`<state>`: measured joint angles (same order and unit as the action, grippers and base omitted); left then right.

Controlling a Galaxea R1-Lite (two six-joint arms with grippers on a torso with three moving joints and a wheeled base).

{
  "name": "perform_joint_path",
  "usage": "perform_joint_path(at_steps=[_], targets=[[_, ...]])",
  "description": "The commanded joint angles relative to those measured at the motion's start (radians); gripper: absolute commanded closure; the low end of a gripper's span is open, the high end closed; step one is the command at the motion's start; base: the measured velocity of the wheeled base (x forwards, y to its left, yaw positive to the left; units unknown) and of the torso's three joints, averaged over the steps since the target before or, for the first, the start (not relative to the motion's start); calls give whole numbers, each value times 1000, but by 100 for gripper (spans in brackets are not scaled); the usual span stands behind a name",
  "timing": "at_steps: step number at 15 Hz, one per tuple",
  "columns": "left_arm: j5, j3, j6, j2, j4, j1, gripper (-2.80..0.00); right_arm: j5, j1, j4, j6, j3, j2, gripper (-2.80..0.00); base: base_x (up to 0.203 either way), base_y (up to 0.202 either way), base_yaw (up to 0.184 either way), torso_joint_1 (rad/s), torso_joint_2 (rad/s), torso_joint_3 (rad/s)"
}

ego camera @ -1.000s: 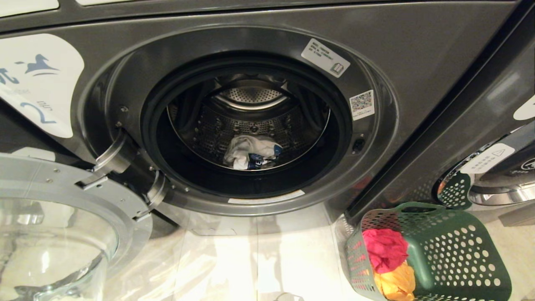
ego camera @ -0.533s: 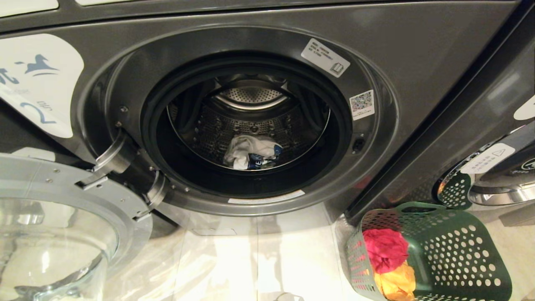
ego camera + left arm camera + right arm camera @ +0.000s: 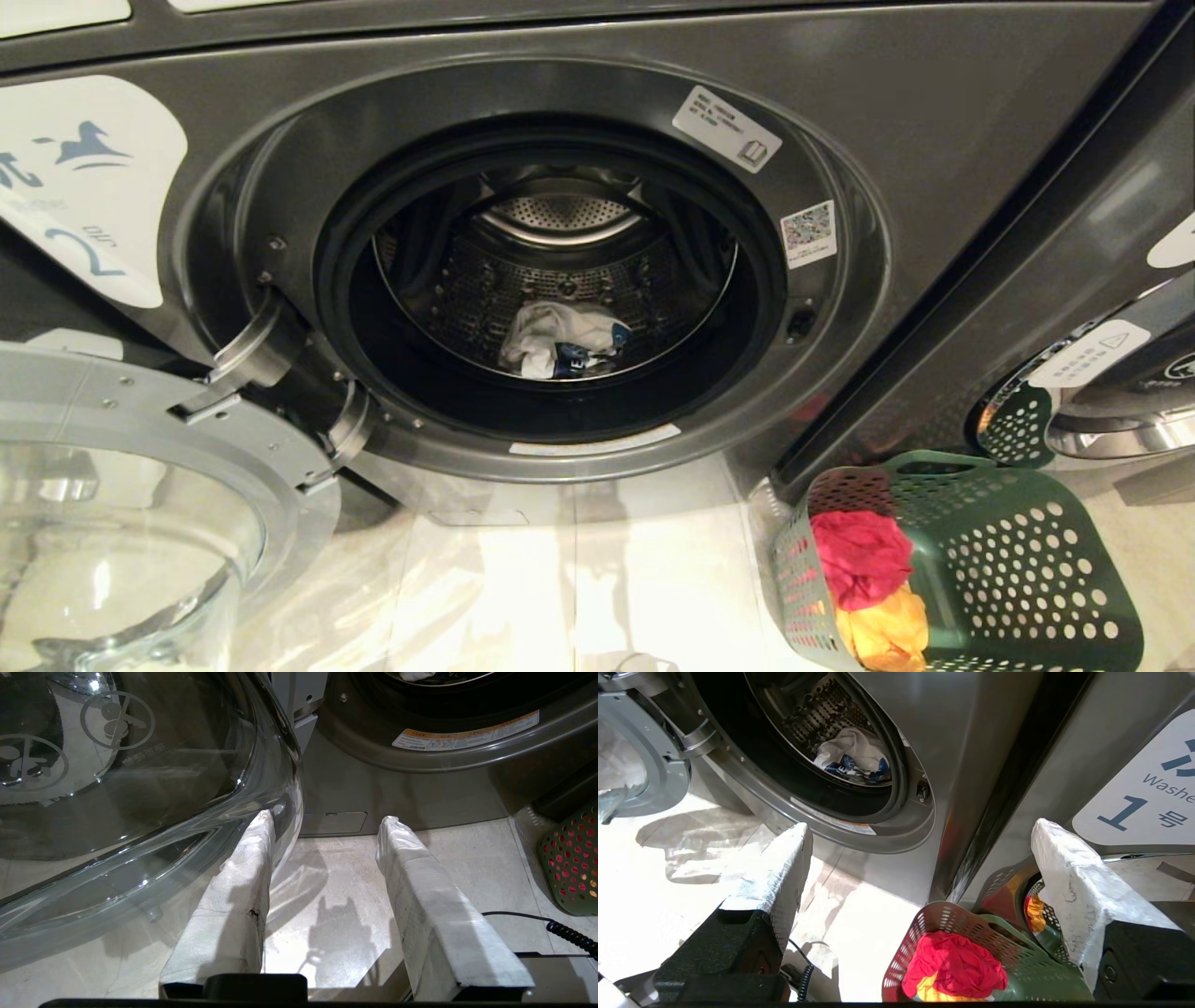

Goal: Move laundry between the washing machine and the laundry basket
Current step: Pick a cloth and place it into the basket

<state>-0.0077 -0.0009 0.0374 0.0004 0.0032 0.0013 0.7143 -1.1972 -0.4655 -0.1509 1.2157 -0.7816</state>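
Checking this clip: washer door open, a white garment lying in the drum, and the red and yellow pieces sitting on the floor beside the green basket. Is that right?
Not quite. The red garment and yellow piece lie inside the green basket, not on the floor beside it; the head view shows this. The rest holds: the washer door is open and a white garment lies in the drum.

Laundromat or shared laundry room. Row of identical dark grey front-loaders set side by side: washing machine (image 3: 934, 121) with big white label (image 3: 84, 187) showing horse logo and number 2; neighbouring machine (image 3: 1111, 742) labelled "Washer 1" (image 3: 1143, 798). Numbered units suggest commercial or communal use, not home. Round glass door (image 3: 112, 523) swung open, steel perforated drum (image 3: 560, 271) with white garment (image 3: 551, 336) inside. Glossy pale tiled floor (image 3: 579, 579). Green perforated laundry basket (image 3: 1018, 569) on floor holding red garment (image 3: 859, 555) and yellow-orange piece (image 3: 887, 630).
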Motion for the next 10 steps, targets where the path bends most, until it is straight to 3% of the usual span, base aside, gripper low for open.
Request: perform_joint_path(at_steps=[1,5,10], targets=[[0,0,-1,0,0,0,0,4,-1,-2,1,-5,2,-280,0,0,0,0,0,0],[0,0,0,0,0,0,0,4,1,-2,1,-4,-1,-280,0,0,16,1,1,1],[0,1,1,0,0,0,0,4,1,-2,4,-18,2,-280,1,-7,168,4,2,5]])
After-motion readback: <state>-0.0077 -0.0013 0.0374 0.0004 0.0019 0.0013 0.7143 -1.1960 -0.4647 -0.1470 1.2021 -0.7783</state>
